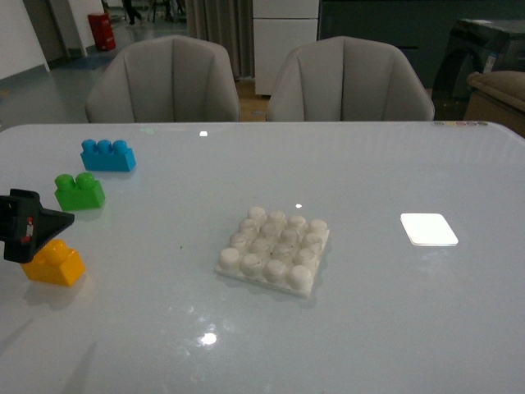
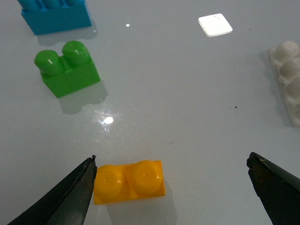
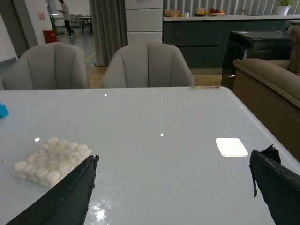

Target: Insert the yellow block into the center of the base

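The yellow block [image 1: 56,264] lies on the table at the front left. In the left wrist view it [image 2: 129,181] sits between my open jaws, close against one finger and far from the other. My left gripper [image 2: 171,164] is open and hovers over it; in the front view the left gripper [image 1: 25,226] partly covers the block. The white studded base [image 1: 274,249] sits at the table's middle; its edge shows in the left wrist view [image 2: 287,77], and it shows in the right wrist view [image 3: 50,160]. My right gripper [image 3: 172,161] is open and empty above bare table.
A green two-stud brick [image 1: 79,190] and a blue three-stud brick [image 1: 108,154] lie behind the yellow block. A smooth white patch [image 1: 428,229] lies on the right of the table. Two grey chairs [image 1: 164,82] stand behind the far edge.
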Motion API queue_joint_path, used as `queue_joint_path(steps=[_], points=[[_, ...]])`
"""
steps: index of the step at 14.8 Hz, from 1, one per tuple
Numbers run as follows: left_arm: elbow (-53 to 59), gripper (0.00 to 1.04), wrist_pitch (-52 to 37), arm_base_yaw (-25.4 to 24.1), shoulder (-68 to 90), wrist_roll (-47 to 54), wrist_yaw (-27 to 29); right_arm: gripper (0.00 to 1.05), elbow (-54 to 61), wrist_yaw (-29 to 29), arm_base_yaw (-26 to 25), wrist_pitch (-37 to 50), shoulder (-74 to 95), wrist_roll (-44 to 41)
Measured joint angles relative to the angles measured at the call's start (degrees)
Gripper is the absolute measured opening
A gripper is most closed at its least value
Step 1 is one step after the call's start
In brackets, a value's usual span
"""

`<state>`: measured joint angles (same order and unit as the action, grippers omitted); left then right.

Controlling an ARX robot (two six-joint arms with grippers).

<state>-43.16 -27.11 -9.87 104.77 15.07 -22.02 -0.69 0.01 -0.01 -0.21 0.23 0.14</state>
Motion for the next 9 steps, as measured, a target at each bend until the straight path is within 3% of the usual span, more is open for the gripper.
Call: queue_joint_path(steps=[9], points=[[-1.2,0.98,-3.3,-1.0,7.4,-3.7,1.9,0.98,0.0,0.0,0.0,0.0,0.0,0.0]])
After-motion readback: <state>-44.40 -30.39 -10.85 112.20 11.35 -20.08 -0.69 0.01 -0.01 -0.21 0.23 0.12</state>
